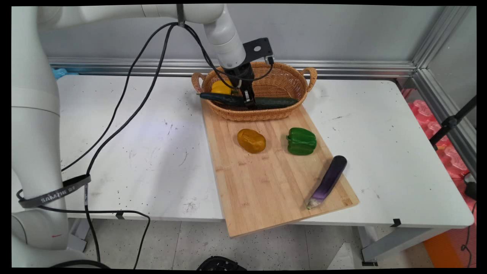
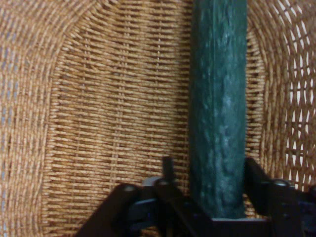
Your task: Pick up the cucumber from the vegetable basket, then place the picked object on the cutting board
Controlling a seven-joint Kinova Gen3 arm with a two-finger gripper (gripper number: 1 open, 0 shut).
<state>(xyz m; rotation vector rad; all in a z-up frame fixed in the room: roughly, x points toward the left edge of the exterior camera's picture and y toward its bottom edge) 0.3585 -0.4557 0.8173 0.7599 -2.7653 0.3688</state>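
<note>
Basket [image 1: 279, 82]: stood at the table's [image 1: 133, 152] far side, right of centre, its near edge resting on the far end of the cutting board [image 1: 266, 171].
Cutting board: lay on the table, running from the basket toward the near edge, its near end overhanging that edge.
Cucumber [image 1: 232, 100]: lay in the basket, behind its near rim, left to right, its left end sticking out past the rim.
Gripper [image 1: 246, 99]: was down in the basket at the cucumber's middle, fingers [image 2: 259, 182] on either side of it.
Bell pepper in basket [image 1: 220, 87]: sat at the basket's left, behind the cucumber.
Potato [image 1: 251, 140]: lay on the board, near of the basket, left of the bell pepper on board [image 1: 301, 141].
Eggplant [image 1: 328, 180]: lay on the board's right edge, nearer than that pepper.
</note>
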